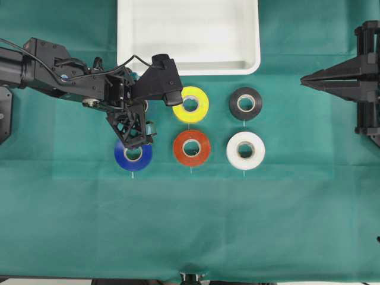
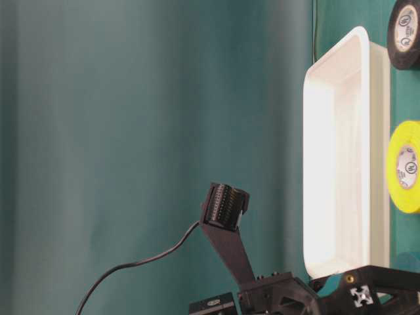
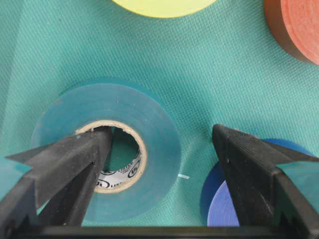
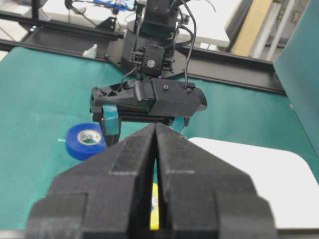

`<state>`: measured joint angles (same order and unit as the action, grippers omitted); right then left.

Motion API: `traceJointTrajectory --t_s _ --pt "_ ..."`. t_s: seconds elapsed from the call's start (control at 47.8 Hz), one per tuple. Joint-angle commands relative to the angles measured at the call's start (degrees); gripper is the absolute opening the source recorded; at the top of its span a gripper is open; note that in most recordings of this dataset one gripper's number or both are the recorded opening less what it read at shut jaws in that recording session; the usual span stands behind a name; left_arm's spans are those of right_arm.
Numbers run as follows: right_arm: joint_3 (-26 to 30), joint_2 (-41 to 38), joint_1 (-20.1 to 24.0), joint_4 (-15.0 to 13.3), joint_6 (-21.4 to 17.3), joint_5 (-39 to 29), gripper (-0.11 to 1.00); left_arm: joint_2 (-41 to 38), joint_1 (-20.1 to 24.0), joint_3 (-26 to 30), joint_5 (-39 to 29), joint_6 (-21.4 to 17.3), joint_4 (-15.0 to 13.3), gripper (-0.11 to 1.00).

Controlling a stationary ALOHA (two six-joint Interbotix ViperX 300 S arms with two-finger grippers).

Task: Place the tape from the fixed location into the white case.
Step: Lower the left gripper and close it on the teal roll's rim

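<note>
The teal tape lies flat on the green cloth, its pale core facing up. My left gripper is open and straddles the roll's right wall. One finger is inside the core and the other is outside, between the tape and a blue roll. The jaws are not pressing on the tape. In the overhead view the left gripper hides the tape. The white case sits empty at the back. My right gripper hovers shut at the far right, holding nothing.
Five other rolls lie in a grid: blue right beside the tape, yellow, red-orange, black and white. The left arm's camera mount overhangs the space between the case and the yellow roll.
</note>
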<state>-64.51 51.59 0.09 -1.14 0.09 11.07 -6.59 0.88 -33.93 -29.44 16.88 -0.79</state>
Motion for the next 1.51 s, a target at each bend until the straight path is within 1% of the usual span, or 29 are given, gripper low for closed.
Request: traceJointTrajectory --t_s 0.0,0.209,0.293,0.335,0.376,0.46,0.481,0.544,0.586,0.606,1.129,1.359,1.485 --pt "1.49 -0.35 -0.09 0.0 -0.09 0.18 0.0 0.0 0.35 0.26 0.26 -0.09 0.09 1.0" --pt "1.58 -0.35 -0.09 0.0 -0.09 0.18 0.0 0.09 0.53 0.35 0.26 -0.09 0.09 0.99" --pt "1.58 -0.35 -0.09 0.0 -0.09 0.18 0.0 0.09 0.62 0.62 0.18 -0.18 0.09 0.95" --pt "1.58 -0.35 -0.09 0.0 -0.09 0.18 0.0 0.09 0.7 0.62 0.09 -0.18 0.09 0.88" --pt "1.58 -0.35 -0.09 0.0 -0.09 0.18 0.0 0.09 0.7 0.79 0.09 -0.26 0.18 0.79" --pt "1.58 -0.35 -0.09 0.0 -0.09 0.18 0.0 0.26 0.7 0.79 0.0 -0.62 0.18 0.56" --pt "1.58 -0.35 -0.09 0.0 0.0 0.18 0.0 0.35 0.7 0.79 0.0 -0.7 0.18 0.48" --pt "1.58 -0.35 -0.09 0.0 0.0 0.18 0.0 0.62 0.7 0.79 0.0 -0.7 0.18 0.32" --pt "1.58 -0.35 -0.09 0.0 0.0 0.18 0.0 0.7 0.62 0.79 0.0 -0.7 0.18 0.23" --pt "1.58 -0.35 -0.09 0.0 -0.09 0.18 0.0 0.7 0.7 0.79 0.0 -0.7 0.18 0.22" --pt "1.58 -0.35 -0.09 0.0 0.0 0.18 0.0 0.97 0.53 1.14 -0.88 -0.35 0.18 0.22" --pt "1.67 -0.35 -0.09 0.0 0.09 0.18 0.0 3.08 0.44 1.23 -1.23 -0.26 0.18 0.22" --pt "1.67 -0.35 -0.09 0.0 0.09 0.18 0.0 4.83 0.35 1.41 -2.81 -0.09 0.09 0.22"
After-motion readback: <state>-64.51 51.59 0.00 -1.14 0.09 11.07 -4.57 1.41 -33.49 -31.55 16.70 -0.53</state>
